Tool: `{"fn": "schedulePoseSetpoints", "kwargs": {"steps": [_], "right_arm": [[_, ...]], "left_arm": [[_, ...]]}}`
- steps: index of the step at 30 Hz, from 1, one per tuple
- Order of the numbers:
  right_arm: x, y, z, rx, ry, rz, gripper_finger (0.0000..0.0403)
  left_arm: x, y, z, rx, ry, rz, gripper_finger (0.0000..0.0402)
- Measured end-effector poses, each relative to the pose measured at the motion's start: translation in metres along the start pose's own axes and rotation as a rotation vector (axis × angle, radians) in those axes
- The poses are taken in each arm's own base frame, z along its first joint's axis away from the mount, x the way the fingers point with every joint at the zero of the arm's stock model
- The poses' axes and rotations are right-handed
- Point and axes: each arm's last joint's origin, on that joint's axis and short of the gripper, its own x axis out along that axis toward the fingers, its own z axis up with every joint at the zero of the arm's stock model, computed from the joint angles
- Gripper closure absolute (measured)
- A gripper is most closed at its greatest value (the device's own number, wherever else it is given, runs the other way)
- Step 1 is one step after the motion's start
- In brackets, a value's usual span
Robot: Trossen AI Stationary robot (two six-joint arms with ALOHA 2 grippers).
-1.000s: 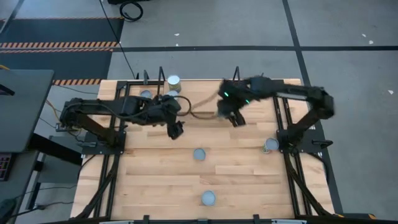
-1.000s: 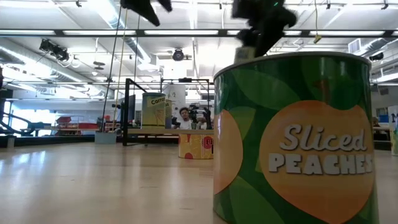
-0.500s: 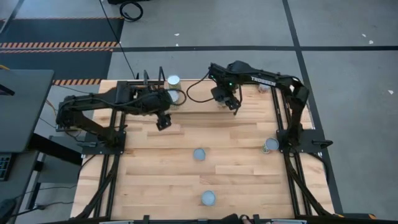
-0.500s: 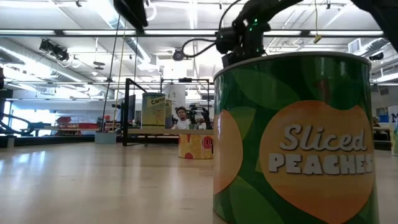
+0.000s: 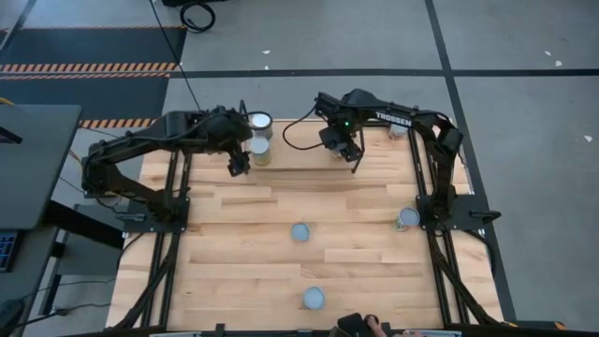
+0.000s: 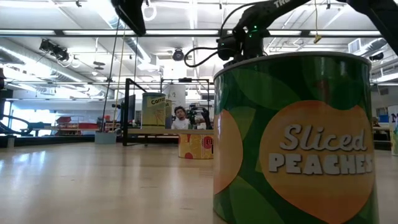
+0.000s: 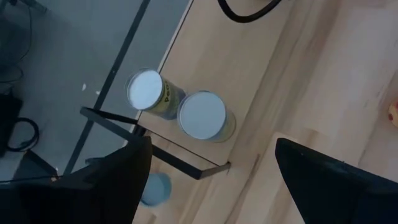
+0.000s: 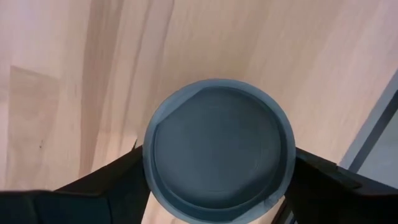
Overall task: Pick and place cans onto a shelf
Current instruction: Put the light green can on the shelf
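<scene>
High cam looks straight down on my whole table (image 5: 281, 271), both arms in frame, floor around the edges. Low cam sits at table height, facing level across into the room, with a peaches can (image 6: 295, 137) so close it fills the right half. My left wrist cam looks down from well above two cans (image 7: 180, 106) by the shelf (image 7: 161, 149); the high view shares those. My right wrist cam points straight down, very near, onto a can top (image 8: 217, 149) filling the frame between my fingers (image 8: 93, 186).
</scene>
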Motion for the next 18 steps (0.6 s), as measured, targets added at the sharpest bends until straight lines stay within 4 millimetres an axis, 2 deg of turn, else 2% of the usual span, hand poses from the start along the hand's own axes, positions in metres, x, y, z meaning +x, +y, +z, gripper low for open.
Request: {"fn": "schedulePoseSetpoints", "kwargs": {"steps": [10, 14, 18], "right_arm": [[0.000, -0.001, -0.002, 0.039, 0.000, 0.003, 0.0048], [-0.001, -0.001, -0.002, 0.040, 0.003, 0.005, 0.0047], [-0.011, 0.002, 0.000, 0.039, -0.004, -0.007, 0.0049]], "left_arm": [[0.001, 0.009, 0.000, 0.002, -0.009, 0.019, 0.0054], [0.001, 0.009, 0.000, 0.006, -0.009, 0.018, 0.0054], [0.001, 0.010, 0.002, 0.006, -0.026, 0.019, 0.0054]]}}
